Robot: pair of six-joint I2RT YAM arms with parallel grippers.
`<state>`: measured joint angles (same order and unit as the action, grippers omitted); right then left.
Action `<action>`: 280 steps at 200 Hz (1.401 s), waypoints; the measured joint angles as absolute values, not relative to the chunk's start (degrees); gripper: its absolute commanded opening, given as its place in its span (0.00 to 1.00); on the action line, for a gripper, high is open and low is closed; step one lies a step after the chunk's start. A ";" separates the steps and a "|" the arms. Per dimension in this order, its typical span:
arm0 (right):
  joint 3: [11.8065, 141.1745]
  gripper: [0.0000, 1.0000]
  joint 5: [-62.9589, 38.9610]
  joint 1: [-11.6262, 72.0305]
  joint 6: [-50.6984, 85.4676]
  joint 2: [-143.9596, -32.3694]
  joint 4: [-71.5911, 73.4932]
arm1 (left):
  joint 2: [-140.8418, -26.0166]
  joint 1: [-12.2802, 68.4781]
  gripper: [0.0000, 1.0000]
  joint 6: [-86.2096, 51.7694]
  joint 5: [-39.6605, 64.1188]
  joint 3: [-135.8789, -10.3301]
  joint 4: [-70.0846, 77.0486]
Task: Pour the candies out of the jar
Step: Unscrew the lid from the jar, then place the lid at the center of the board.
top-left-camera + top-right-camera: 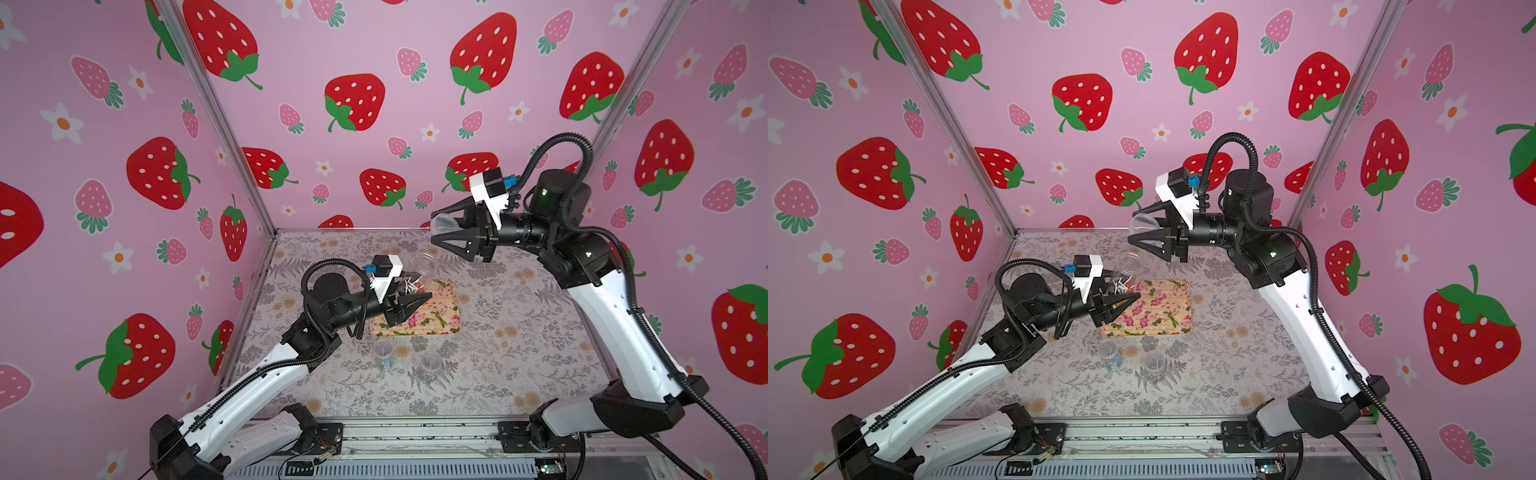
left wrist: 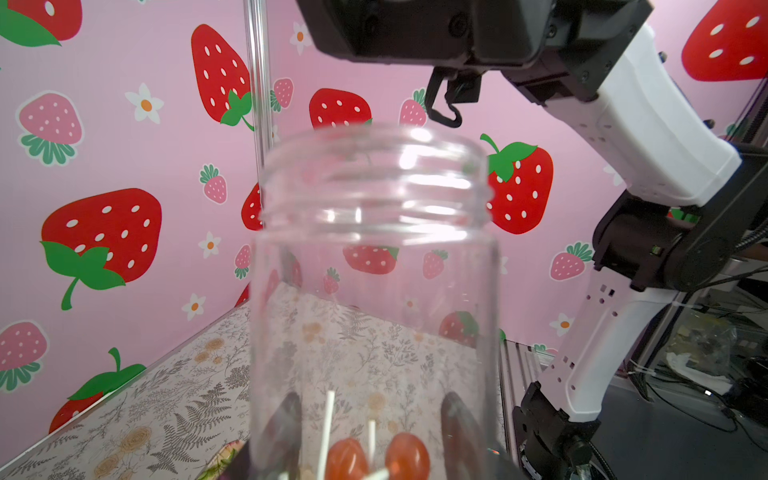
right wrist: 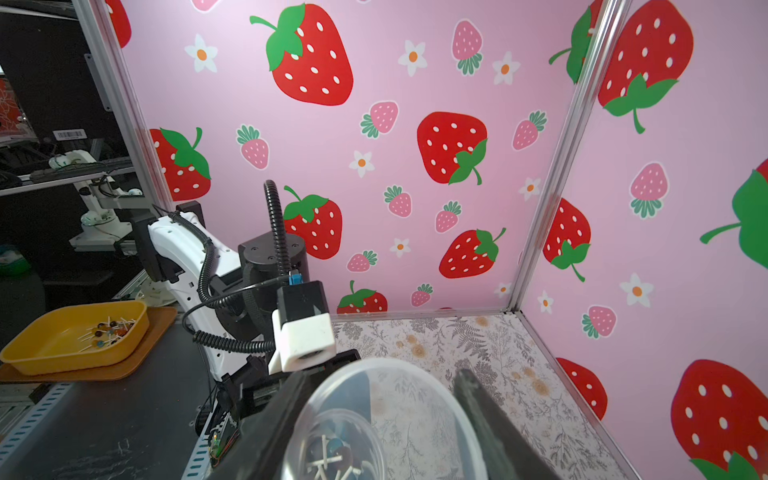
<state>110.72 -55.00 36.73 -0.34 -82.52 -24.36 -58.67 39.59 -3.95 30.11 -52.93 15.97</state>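
My left gripper (image 1: 417,289) is shut on a clear, lidless jar (image 1: 423,266), which it holds upright over the far left corner of a floral tray (image 1: 436,316). The candies (image 1: 411,286) lie at the jar's bottom end, white sticks and orange heads (image 2: 405,457), between the two fingers (image 2: 286,432). The threaded mouth (image 2: 374,166) faces up. High at the back right, my right gripper (image 1: 434,227) is shut on a clear round lid (image 1: 444,224). In the right wrist view the lid (image 3: 415,399) sits between the jaws, and the jar's candies (image 3: 332,457) show through it.
Two small clear cups (image 1: 383,351) (image 1: 431,361) stand on the floral tabletop just in front of the tray. Pink strawberry walls close in three sides. Outside the cell on the left, a yellow bin (image 3: 41,353) holds more candies.
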 measured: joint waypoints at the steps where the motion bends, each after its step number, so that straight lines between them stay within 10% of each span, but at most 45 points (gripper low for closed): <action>1: 110.72 0.56 -54.94 36.75 -0.34 -82.50 -24.36 | -58.67 39.59 0.48 -3.95 30.11 -52.93 15.97; 146: 57.41 0.55 -7.09 33.71 4.58 -59.70 -24.58 | -54.78 39.59 0.48 -3.44 27.64 -51.92 14.59; 280: 31.62 0.56 6.20 30.09 16.64 -70.19 -3.51 | -55.70 39.59 0.48 -4.40 26.39 -51.05 14.20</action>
